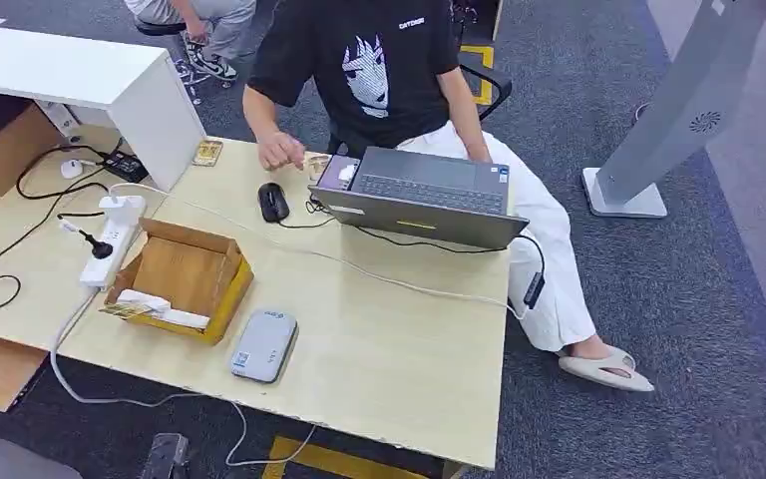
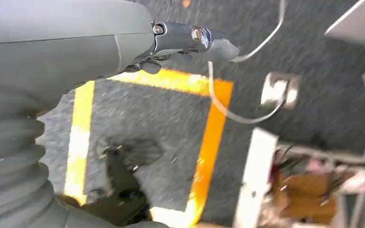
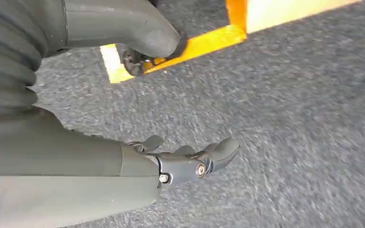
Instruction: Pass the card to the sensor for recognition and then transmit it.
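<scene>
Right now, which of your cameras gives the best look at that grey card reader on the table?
The head view: the grey card reader lies whole and unblocked near the table's front edge, beside the cardboard box. The left wrist view and right wrist view look down at carpet and yellow floor tape, giving nothing of it.

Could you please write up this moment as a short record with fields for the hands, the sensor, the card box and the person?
left hand: hangs over the dark carpet, holds nothing, fingers apart
right hand: hangs over the carpet, holds nothing, fingers loosely apart
sensor: grey flat reader near the table's front edge, nothing on it
cardboard box: open, beside the sensor, cards at its near end
person: seated at the far side, one hand beside the black mouse
laptop: open, facing the person
task state: card not yet picked up
</scene>
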`<state>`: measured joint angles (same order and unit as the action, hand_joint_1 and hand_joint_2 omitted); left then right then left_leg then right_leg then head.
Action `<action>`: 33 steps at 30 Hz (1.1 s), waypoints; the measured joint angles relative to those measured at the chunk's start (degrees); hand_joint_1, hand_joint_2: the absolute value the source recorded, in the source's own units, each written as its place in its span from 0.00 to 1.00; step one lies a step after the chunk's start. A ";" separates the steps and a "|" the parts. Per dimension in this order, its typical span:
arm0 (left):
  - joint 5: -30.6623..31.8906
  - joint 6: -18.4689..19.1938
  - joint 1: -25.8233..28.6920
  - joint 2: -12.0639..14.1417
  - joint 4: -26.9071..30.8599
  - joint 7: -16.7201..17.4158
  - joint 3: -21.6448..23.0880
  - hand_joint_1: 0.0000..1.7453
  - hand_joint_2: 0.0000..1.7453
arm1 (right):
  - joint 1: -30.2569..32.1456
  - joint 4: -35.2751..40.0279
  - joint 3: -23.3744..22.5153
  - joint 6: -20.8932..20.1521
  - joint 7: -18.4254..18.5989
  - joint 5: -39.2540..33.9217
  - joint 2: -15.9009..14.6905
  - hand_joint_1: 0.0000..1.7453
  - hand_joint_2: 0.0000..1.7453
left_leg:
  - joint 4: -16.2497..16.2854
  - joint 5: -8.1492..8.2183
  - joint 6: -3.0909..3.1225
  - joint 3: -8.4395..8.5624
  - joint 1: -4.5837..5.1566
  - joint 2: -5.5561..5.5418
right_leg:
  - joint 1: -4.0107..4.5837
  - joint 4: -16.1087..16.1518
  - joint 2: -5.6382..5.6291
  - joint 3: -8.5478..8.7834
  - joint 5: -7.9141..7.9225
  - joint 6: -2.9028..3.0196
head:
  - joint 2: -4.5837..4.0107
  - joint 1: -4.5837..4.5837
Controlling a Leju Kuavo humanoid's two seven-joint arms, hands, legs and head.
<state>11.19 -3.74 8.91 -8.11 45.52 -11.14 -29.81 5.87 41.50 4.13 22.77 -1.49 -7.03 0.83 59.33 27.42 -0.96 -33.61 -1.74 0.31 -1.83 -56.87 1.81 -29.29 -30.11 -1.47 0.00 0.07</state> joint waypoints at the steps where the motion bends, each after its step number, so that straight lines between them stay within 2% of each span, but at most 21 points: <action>1: 0.49 -0.24 0.00 -0.24 0.62 -0.42 -0.82 0.00 1.00 | -0.07 0.44 0.09 0.83 -0.07 -0.11 0.02 0.00 1.00 | 0.00 0.00 0.00 0.00 0.00 0.00 | 0.00 0.00 0.00 0.00 0.00 0.00 | 0.00 0.00; 6: 5.47 -2.68 -0.03 -1.58 3.00 -1.58 -4.68 0.00 1.00 | -0.10 2.45 -0.30 2.43 0.35 0.35 0.46 0.00 1.00 | 0.00 0.00 0.00 0.00 0.00 0.00 | 0.00 0.00 0.00 -0.06 0.00 0.00 | 0.00 0.00; 11: 9.28 -2.91 -0.14 -2.80 4.27 -1.82 -8.58 0.00 1.00 | 0.20 3.50 -2.30 2.41 1.92 2.36 1.27 0.00 1.00 | 0.00 0.01 0.00 0.00 -0.01 0.00 | 0.00 0.01 0.00 -0.09 -0.01 0.00 | 0.00 0.02; 12: 9.93 -3.08 -0.15 -3.15 4.33 -2.12 -9.45 0.00 0.00 | 0.29 3.50 -2.77 2.41 1.92 2.97 1.36 0.00 1.00 | 0.00 0.01 0.00 0.00 0.00 0.00 | 0.00 0.00 0.00 -0.10 -0.01 0.00 | 0.00 -0.02; 14: 11.17 -4.01 -0.18 -3.54 4.53 -2.56 -10.80 0.00 0.00 | 0.57 3.50 -3.23 2.52 1.71 4.75 1.49 0.00 1.00 | 0.00 0.01 0.00 0.00 0.00 0.00 | 0.00 0.01 0.00 -0.13 -0.01 0.00 | 0.00 -0.02; 15: 10.89 -5.76 -0.35 -3.65 4.77 -2.14 -11.93 0.00 0.00 | 0.82 3.46 -3.76 3.16 2.89 6.25 1.55 0.00 1.00 | -0.01 0.01 0.00 -0.02 0.00 0.00 | 0.00 0.01 0.00 -0.12 -0.01 0.00 | 0.00 0.02; 16: 8.71 -9.52 -0.24 -4.53 5.85 -0.54 -14.07 0.00 0.00 | 1.29 2.89 -4.75 4.16 5.04 8.18 1.71 0.00 1.00 | -0.01 0.03 -0.01 -0.01 -0.02 0.01 | 0.01 0.01 0.00 -0.10 -0.03 0.00 | 0.00 0.00; 17: 4.98 -16.71 0.10 -6.09 8.71 2.62 -17.41 0.00 1.00 | 1.70 1.48 -6.59 5.10 6.84 10.08 1.75 0.00 1.00 | -0.01 0.08 -0.03 0.03 -0.04 0.03 | 0.04 0.01 -0.03 -0.05 -0.04 0.00 | 0.00 -0.02; 18: 2.79 -24.84 0.43 -7.02 11.38 4.81 -20.30 0.00 1.00 | 2.21 0.13 -8.49 5.17 6.23 11.06 1.75 0.00 1.00 | 0.00 0.09 -0.03 0.04 -0.04 0.05 | 0.03 0.02 -0.06 -0.09 -0.04 0.01 | 0.00 -0.07; 19: 1.97 -31.69 0.57 -7.65 13.82 5.16 -23.24 0.00 1.00 | 2.64 -1.41 -10.48 4.95 4.82 11.79 1.75 0.00 1.00 | 0.01 0.09 -0.03 0.01 -0.04 0.04 | 0.03 0.02 -0.06 -0.11 -0.04 0.00 | 0.00 0.04; 20: 2.43 -37.46 0.64 -7.98 17.22 6.15 -27.01 0.00 1.00 | 3.39 -3.11 -12.86 4.75 2.83 12.86 1.75 0.00 1.00 | 0.01 0.08 -0.03 -0.10 -0.03 0.00 | 0.03 0.01 -0.02 -0.08 -0.06 0.00 | 0.00 -0.02; 21: 3.27 -39.86 0.91 -8.11 21.27 8.52 -29.92 0.00 1.00 | 3.64 -4.42 -14.81 4.40 1.65 13.91 1.75 0.00 1.00 | 0.02 0.07 -0.03 -0.19 -0.05 0.01 | 0.05 -0.01 -0.02 -0.20 -0.06 0.00 | 0.00 0.02; 23: 5.90 -38.23 1.74 -8.74 31.97 12.98 -33.61 0.00 1.00 | 3.34 -6.46 -18.28 3.79 0.94 16.64 1.75 0.00 1.00 | 0.01 0.08 -0.03 -0.19 -0.08 0.04 | 0.07 0.00 -0.04 -0.32 -0.08 0.02 | 0.00 0.04; 24: 5.97 -37.55 1.87 -8.99 36.81 13.24 -34.62 0.00 1.00 | 3.10 -7.06 -19.79 3.52 0.94 17.95 1.75 0.00 1.00 | 0.00 0.08 -0.03 -0.18 -0.07 0.03 | 0.06 0.00 -0.01 -0.26 -0.12 -0.01 | 0.00 0.00; 26: 0.39 -37.16 2.55 -9.31 45.75 10.35 -35.33 0.00 1.00 | 2.40 -7.86 -22.75 2.91 1.53 19.88 1.75 0.00 1.00 | -0.03 0.09 -0.04 -0.10 -0.07 0.05 | 0.06 0.00 -0.04 -0.22 -0.10 0.01 | 0.00 0.02; 29: -2.33 -36.78 3.54 -9.77 53.04 8.85 -35.37 0.00 1.00 | 2.24 -8.61 -25.09 2.52 1.99 20.48 1.99 0.00 1.00 | -0.03 0.06 -0.03 -0.07 -0.04 0.02 | 0.03 0.00 -0.01 -0.16 -0.06 0.01 | 0.00 -0.05; 30: -3.28 -36.65 4.03 -10.17 54.81 7.25 -35.37 0.00 1.00 | 2.26 -8.78 -25.70 2.43 2.16 21.02 2.18 0.00 1.00 | -0.02 0.06 -0.04 -0.06 -0.05 0.03 | 0.04 0.00 -0.01 -0.16 -0.05 0.02 | 0.00 0.00; 32: -6.34 -36.46 5.94 -10.47 57.47 -0.37 -34.52 0.00 1.00 | 2.38 -8.72 -26.76 1.78 3.74 22.89 2.80 0.00 1.00 | -0.02 0.06 -0.04 -0.01 -0.04 0.05 | 0.03 0.00 -0.09 -0.17 -0.03 0.02 | 0.00 0.02; 33: -6.84 -34.94 6.99 -10.56 59.16 -3.27 -33.41 0.00 1.00 | 2.58 -8.52 -27.41 1.10 5.03 24.18 3.15 0.00 1.00 | -0.01 0.06 -0.04 0.00 -0.03 0.05 | 0.02 0.00 -0.09 -0.18 -0.04 0.02 | 0.00 0.02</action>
<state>4.35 -38.68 15.90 -18.66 104.68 -14.42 -63.22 8.45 32.98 -23.28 23.86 3.55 17.14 3.98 59.32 27.47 -1.00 -33.60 -1.77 0.36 -1.81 -56.86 1.72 -29.46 -30.15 -1.45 0.00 0.09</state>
